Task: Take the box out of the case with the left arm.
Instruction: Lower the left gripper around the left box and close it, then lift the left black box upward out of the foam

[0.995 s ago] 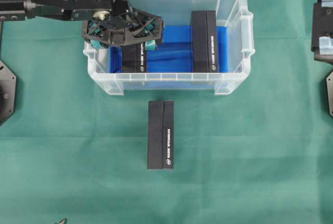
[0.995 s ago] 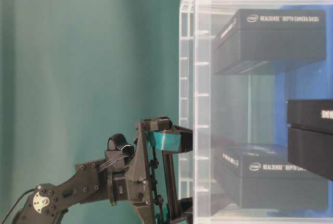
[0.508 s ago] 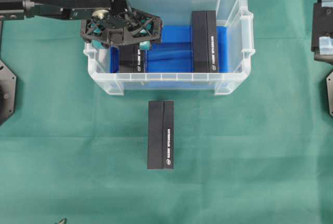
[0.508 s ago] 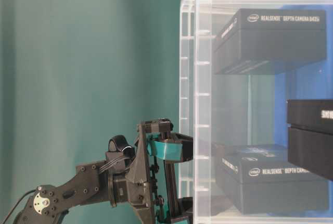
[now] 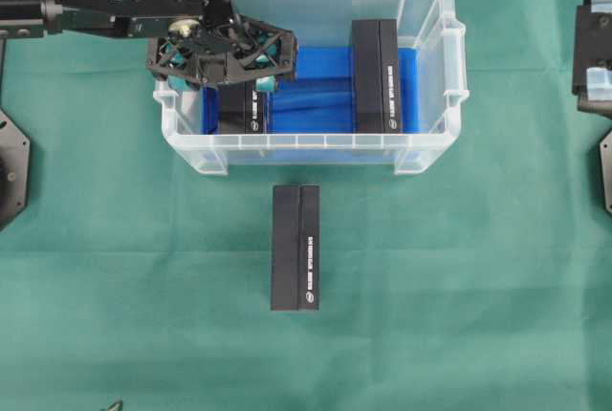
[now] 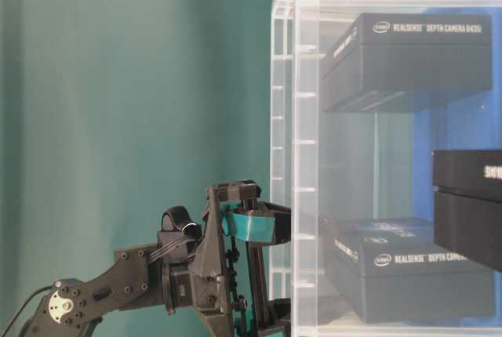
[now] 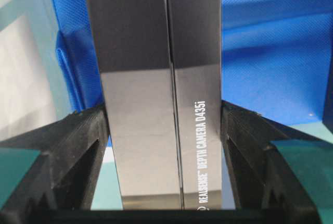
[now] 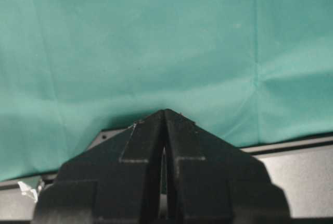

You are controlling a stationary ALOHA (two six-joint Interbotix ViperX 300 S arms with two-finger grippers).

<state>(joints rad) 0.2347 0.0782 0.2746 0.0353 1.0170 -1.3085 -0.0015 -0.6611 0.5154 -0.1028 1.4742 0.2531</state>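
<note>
- Hidden or cut off: in the overhead view the black skeletal left gripper with teal finger pads (image 5: 222, 55) covers the far end of the black rectangular cardboard box under it (image 5: 245, 110). We see only its near end, with white print along one long edge.
- The table-level view appears turned on its side. Through the large clear translucent plastic bin with ribbed rim and blue floor lining (image 6: 284, 117) the boxes look hazy.
- The right gripper (image 8: 164, 130) fills the lower part of its own wrist view. In the overhead view only a part of the right arm shows at the right edge.
- Count: we count three black boxes overhead. Two are inside the bin, the gripped one at the left end and another black box (image 5: 375, 75) towards the right end. A third black box (image 5: 295, 247) lies outside on the green cloth-covered table (image 5: 459, 287), in front of the bin's near wall. There are two arms and one bin.
- Box and claw: the wrist view shows the box (image 7: 156, 99) running between the two black fingers (image 7: 73, 151), each finger pressed against a long side. The left claw pinches the box, which sits inside the bin at its left end.
- The right claw's fingers are pressed together on nothing, above the green cloth.
</note>
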